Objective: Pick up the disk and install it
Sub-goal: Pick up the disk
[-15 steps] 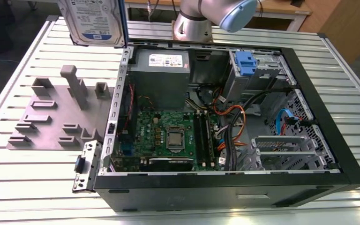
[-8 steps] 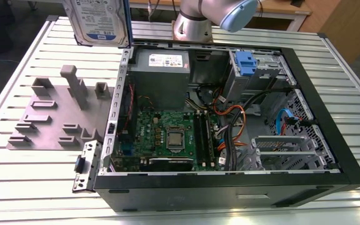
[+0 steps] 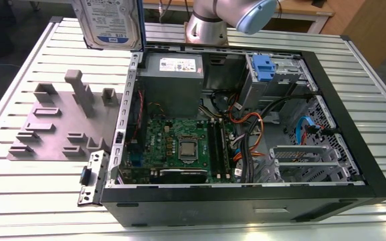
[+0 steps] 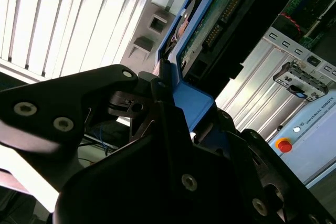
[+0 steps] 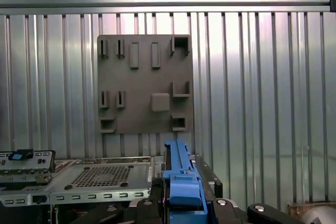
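The disk (image 3: 109, 22), silver with a white-and-blue label and a blue carrier frame, hangs upright in the air above the table's far edge, beside the open computer case (image 3: 354, 130). In the second wrist view my gripper (image 4: 176, 95) is shut on the disk's blue frame (image 4: 193, 102), and the green circuit side (image 4: 226, 9) of the drive faces the camera. In the first wrist view the blue frame's edge (image 5: 178, 182) stands up between the black fingers (image 5: 231, 208).
A grey fixture plate (image 3: 59, 125) with raised holders lies on the slatted table at the exterior view's left. Inside the case are a grey power-supply box (image 3: 173, 68), a bare blue bracket (image 3: 263, 68) in the drive bay, the motherboard (image 3: 179, 145) and cables. The arm's base (image 3: 206, 25) stands behind the case.
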Robot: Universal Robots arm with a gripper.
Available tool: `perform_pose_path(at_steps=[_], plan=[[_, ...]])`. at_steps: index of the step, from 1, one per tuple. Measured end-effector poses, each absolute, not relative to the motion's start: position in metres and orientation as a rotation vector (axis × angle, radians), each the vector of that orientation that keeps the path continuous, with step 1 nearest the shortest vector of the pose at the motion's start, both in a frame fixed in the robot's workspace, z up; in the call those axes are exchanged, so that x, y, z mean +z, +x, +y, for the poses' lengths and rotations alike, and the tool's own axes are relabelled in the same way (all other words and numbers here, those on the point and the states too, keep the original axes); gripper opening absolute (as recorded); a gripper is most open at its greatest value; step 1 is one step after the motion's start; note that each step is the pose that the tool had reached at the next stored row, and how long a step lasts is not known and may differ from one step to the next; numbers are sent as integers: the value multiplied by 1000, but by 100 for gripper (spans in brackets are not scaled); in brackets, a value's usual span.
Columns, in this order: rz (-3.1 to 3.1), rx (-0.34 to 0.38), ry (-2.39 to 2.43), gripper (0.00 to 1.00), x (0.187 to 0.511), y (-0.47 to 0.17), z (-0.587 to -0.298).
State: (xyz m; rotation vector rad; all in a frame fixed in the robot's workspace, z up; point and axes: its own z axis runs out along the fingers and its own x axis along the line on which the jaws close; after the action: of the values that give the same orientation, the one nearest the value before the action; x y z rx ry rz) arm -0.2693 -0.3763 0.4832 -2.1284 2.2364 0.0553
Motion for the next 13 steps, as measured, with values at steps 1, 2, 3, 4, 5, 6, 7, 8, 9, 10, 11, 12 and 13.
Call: perform_pose_path(at_steps=[1, 2, 3, 4, 5, 6, 7, 8, 9, 10, 11, 12, 13], plan=[[2236, 55, -2128, 37, 483, -269, -376], [2236, 55, -2128, 37, 483, -268, -376], [2236, 55, -2128, 37, 483, -267, -376], [2236, 55, -2128, 37, 483, -266, -376], [2236, 55, -2128, 37, 483, -265, -376], [2236, 55, -2128, 37, 483, -264, -376], [2236, 55, -2128, 37, 483, -263, -376], [2236, 55, -2128, 37, 483, -262, -376], [2236, 55, -2128, 37, 483, -261, -376], [2236, 55, -2128, 37, 483, -260, -376], [2236, 55, -2128, 37, 483, -259, -376], [2236, 55, -2128, 37, 483, -258, -376], [2236, 55, -2128, 37, 483, -257, -376]])
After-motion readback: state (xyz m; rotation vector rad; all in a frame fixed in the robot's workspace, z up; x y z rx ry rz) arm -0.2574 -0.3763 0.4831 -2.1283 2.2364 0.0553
